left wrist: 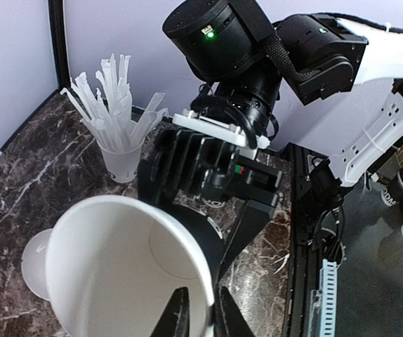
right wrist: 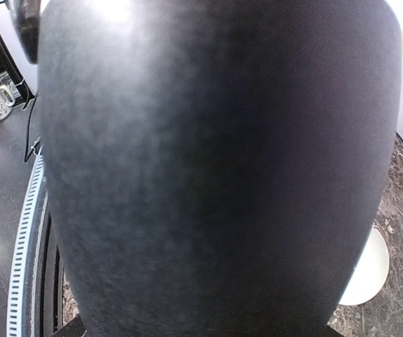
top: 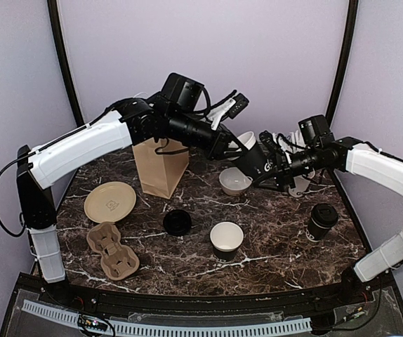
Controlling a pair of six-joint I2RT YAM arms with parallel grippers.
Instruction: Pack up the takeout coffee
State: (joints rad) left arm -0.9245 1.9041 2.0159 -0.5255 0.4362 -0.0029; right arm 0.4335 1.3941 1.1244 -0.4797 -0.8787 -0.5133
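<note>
A black paper coffee cup (top: 257, 160), lidless and tipped on its side, hangs in mid-air between both arms above the back of the table. In the left wrist view its white inside (left wrist: 117, 270) fills the lower left, and my left gripper (left wrist: 200, 312) pinches its rim, one finger inside and one outside. My right gripper (top: 276, 167) holds the cup's body from the other side, a finger (left wrist: 256, 223) running along the black wall. That wall (right wrist: 215, 168) fills the right wrist view and hides the right fingers. On the table stand an open cup (top: 227, 241), a lidded cup (top: 321, 221) and a loose black lid (top: 177, 222).
A brown paper bag (top: 161, 167) stands at the back left, with a paper plate (top: 109, 201) and a pulp cup carrier (top: 113, 250) nearer the front. A low white bowl (top: 235, 181) lies under the held cup. The white cup of straws (left wrist: 117, 151) stands behind the right arm.
</note>
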